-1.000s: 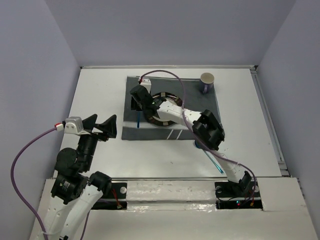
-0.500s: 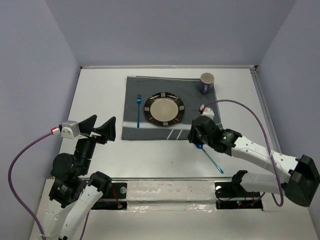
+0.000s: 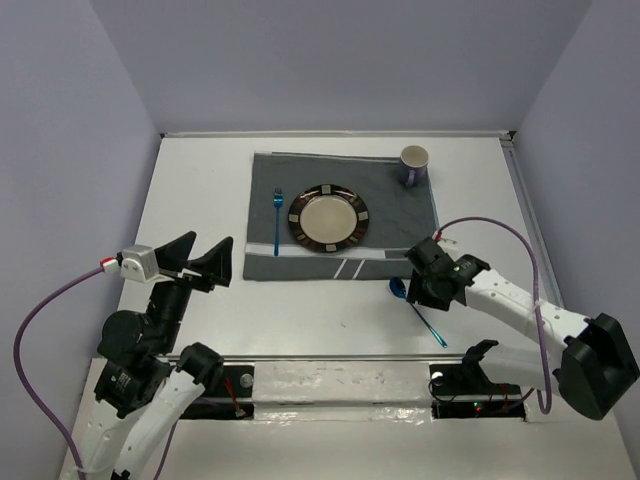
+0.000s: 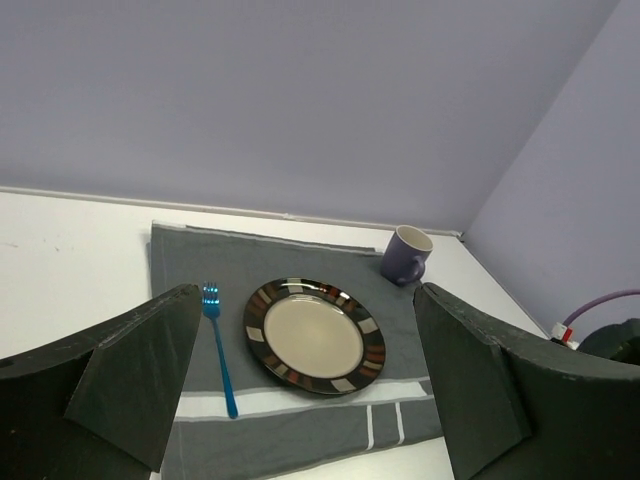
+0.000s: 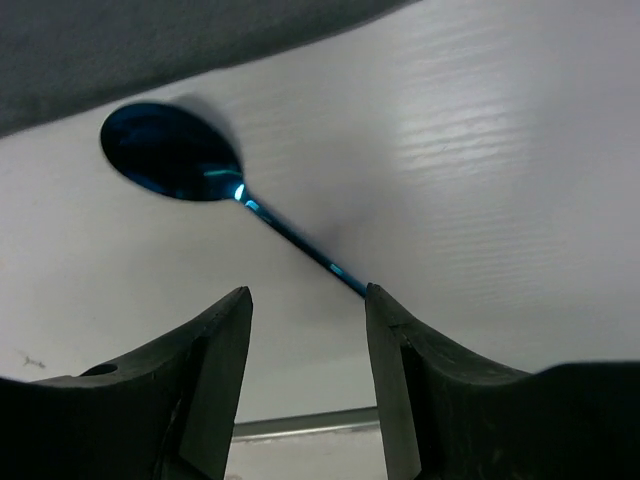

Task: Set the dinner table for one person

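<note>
Tool (image 5: 305, 298) low over spoon (image 5: 172, 152) (right arm)

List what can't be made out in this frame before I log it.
Spoon handle end: right wrist view, behind the right gripper's fingers; top view, its neck under that gripper.
Placemat near corners: left wrist view, right one behind a gripper finger, left one cut off by the bottom edge.
Mug contents: too small in top and left wrist views.
</note>
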Controlling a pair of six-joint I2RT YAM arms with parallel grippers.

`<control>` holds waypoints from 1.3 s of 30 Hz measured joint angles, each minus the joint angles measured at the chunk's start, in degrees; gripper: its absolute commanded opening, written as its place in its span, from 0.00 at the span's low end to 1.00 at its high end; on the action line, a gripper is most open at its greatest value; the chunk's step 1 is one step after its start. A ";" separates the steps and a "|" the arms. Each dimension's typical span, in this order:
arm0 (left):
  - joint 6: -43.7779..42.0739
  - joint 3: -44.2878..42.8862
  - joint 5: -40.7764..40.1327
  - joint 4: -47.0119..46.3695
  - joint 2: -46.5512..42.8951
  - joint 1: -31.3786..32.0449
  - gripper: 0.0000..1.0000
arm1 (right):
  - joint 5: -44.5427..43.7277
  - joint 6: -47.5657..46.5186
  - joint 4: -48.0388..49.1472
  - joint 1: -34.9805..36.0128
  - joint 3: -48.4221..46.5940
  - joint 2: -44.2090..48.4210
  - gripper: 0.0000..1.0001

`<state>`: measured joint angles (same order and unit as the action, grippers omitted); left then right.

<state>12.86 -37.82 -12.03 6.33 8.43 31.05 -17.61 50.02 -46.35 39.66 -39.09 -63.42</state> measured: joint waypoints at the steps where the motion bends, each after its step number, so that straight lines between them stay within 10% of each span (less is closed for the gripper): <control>1: 0.00 0.00 -0.24 0.02 0.00 0.09 0.98 | 0.70 -1.77 0.44 -2.32 -0.24 -1.16 0.53; 15: -0.20 0.00 -2.54 0.96 -0.61 0.79 0.98 | 12.13 -17.11 5.49 -8.11 -2.86 -15.89 0.46; 22: -0.20 0.00 -2.62 1.25 -0.61 0.76 0.98 | 13.20 -19.56 6.38 -8.13 -3.98 -18.75 0.00; 39: -0.17 0.00 -2.51 1.20 1.55 0.90 0.98 | 13.00 -21.03 3.43 -8.24 -15.23 -12.83 0.00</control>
<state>12.69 -37.82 -14.55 7.53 9.98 31.94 -4.60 28.99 -42.92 31.42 -54.33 -76.25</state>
